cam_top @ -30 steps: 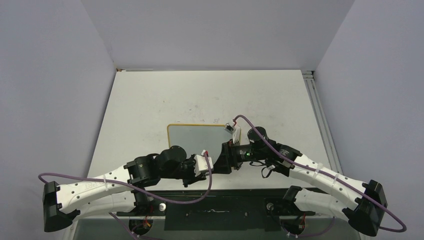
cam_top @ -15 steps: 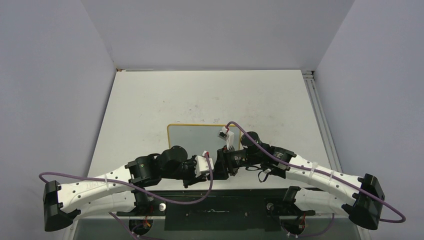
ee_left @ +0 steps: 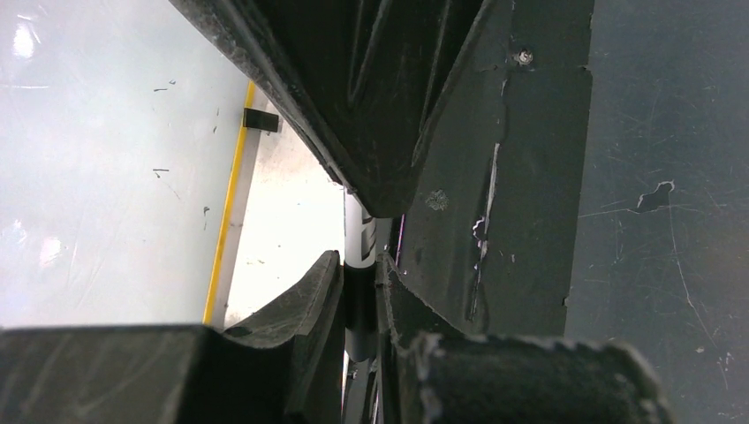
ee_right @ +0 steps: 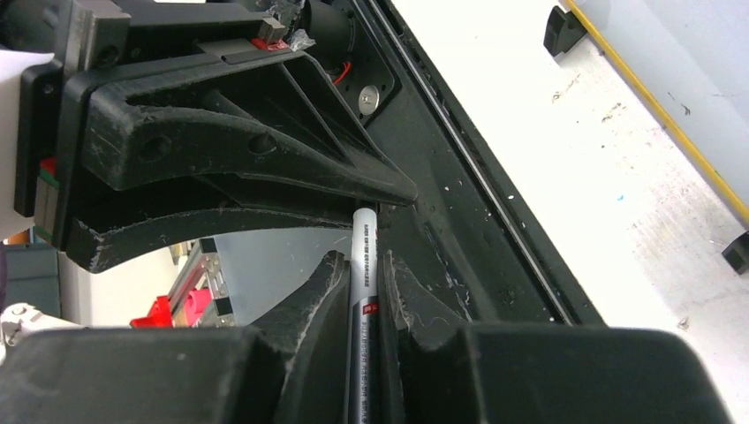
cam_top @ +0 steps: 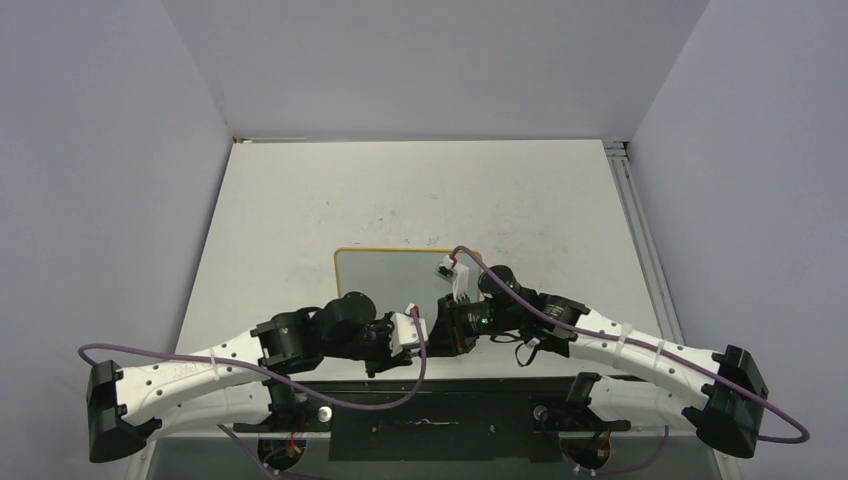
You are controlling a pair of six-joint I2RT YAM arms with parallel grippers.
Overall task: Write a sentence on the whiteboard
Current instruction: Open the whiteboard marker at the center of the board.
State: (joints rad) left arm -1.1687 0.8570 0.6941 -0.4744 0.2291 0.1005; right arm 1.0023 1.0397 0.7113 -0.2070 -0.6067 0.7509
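A marker [ee_right: 363,231] with a white barrel and a black end [ee_left: 360,305] hangs between my two grippers, just in front of the whiteboard's near edge. The left gripper [ee_left: 360,265] is shut on the black end. The right gripper [ee_right: 363,265] is shut on the white printed barrel, tip to tip with the left gripper [cam_top: 428,338]. The whiteboard [cam_top: 395,275], pale grey with a yellow frame [ee_left: 230,199], lies flat on the table. The sentence is out of view; the board surface [ee_left: 106,177] shows only a few small dark specks.
The whiteboard's black feet [ee_right: 558,26] stick out along its yellow edge. A black strip [ee_right: 495,203] runs along the table's near edge under the grippers. White tabletop [cam_top: 420,190] stretches beyond the board, with grey walls on three sides.
The right arm has moved left to meet the left gripper, and its jaws have closed from wide open onto the marker's barrel. The left arm has held still.
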